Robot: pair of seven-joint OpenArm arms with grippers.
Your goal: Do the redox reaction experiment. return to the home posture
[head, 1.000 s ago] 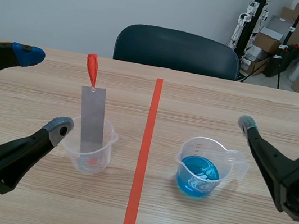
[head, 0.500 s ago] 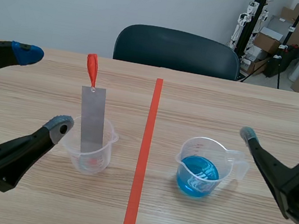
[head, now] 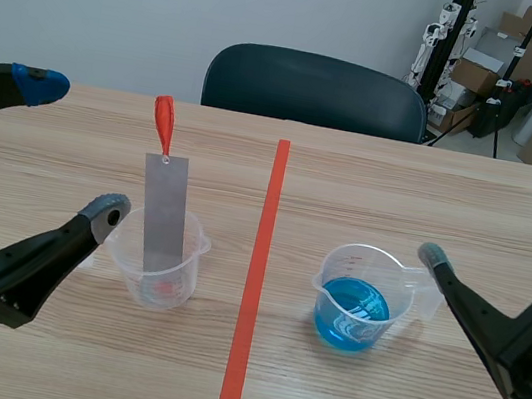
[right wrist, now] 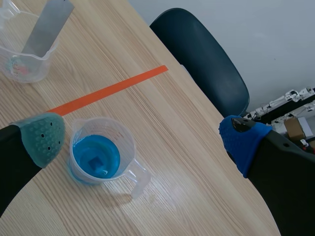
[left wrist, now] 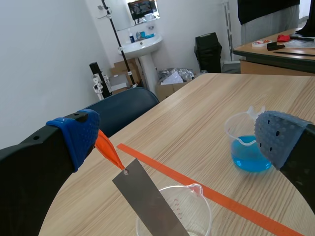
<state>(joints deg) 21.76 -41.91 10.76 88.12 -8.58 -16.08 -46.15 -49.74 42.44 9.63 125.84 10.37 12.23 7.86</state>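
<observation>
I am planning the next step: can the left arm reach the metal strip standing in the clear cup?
Probably yes. The left gripper is open right beside the metal strip, and nothing lies between them.

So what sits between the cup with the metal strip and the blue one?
Nothing but the orange-red tape line on the bare table, as the scene view shows.

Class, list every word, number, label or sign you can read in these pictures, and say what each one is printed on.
Nothing here can be read as text.
On the clear measuring cup holding the metal strip: faint scale marks, too small to read.
On the measuring cup of blue liquid: faint scale marks, too small to read.
On the cardboard boxes behind the table: any labels are too blurred to read.
</observation>
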